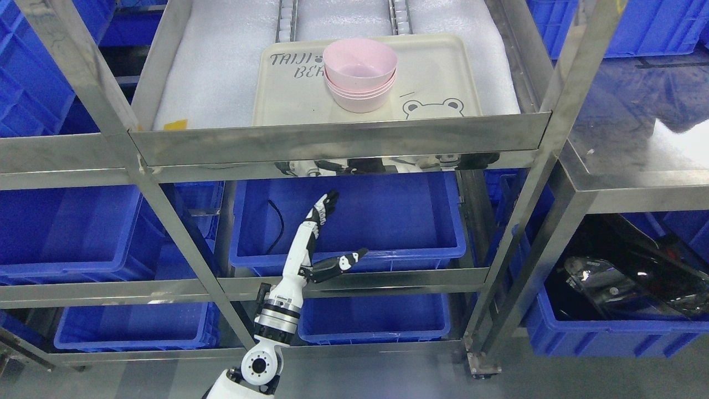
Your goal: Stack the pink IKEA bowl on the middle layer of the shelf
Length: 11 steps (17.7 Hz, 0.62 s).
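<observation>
Head view shows us a stack of pink bowls (360, 75) already nested together on a cream tray (443, 61), which lies on the white foam-lined shelf (332, 141) of the steel rack. We count about four bowls by their rims, the top one seated a little askew. Judging from that, we think the stacking itself is done or close to it; we cannot tell whether more bowls remain, since none shows elsewhere in the picture

Our left hand (324, 244) hangs below the shelf edge, in front of a blue crate (388, 221), well apart from the bowls. Its fingers (327, 205) are stretched out straight and the thumb juts to the side; it has hold of nothing. Our right arm does not show at all

Around us are more blue crates on the lower levels and to the left, and a dark glossy object (626, 277) sits in a crate at the right. The shelf's front rail stands between the hand and the tray, so any further reach would, in our judgement, need to rise clear of that rail first
</observation>
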### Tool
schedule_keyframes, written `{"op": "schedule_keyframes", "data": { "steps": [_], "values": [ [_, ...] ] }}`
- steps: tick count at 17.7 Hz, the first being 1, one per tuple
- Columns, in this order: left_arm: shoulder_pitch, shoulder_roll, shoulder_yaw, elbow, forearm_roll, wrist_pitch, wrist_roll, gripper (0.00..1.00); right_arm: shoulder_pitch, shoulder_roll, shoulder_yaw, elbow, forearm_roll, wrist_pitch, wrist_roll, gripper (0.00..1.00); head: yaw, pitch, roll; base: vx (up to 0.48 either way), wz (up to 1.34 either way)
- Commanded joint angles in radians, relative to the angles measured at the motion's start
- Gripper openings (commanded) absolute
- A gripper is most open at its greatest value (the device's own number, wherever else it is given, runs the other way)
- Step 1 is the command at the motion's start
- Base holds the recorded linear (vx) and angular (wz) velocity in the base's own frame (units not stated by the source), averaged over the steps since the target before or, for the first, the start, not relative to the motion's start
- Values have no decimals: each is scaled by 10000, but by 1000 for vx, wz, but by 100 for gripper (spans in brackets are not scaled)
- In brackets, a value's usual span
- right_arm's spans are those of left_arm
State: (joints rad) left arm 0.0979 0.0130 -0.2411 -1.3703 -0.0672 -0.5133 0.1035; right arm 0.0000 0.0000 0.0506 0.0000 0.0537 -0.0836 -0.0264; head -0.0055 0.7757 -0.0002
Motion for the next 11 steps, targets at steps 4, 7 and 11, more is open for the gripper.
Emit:
{"op": "schedule_keyframes", "data": {
  "steps": [4,7,11],
  "values": [
    [1583,44,1044,-1833,1221,1583,43,94,230,-175,0,-175,0,8,3,100,0,0,0,0,0],
    [1369,44,1077,-2188,1317,1988,-253,95,230,-175,0,-175,0,8,3,100,0,0,0,0,0],
    [1322,44,1061,-2189,1317,2019,-268,96,230,-175,0,-175,0,8,3,100,0,0,0,0,0]
  ]
}}
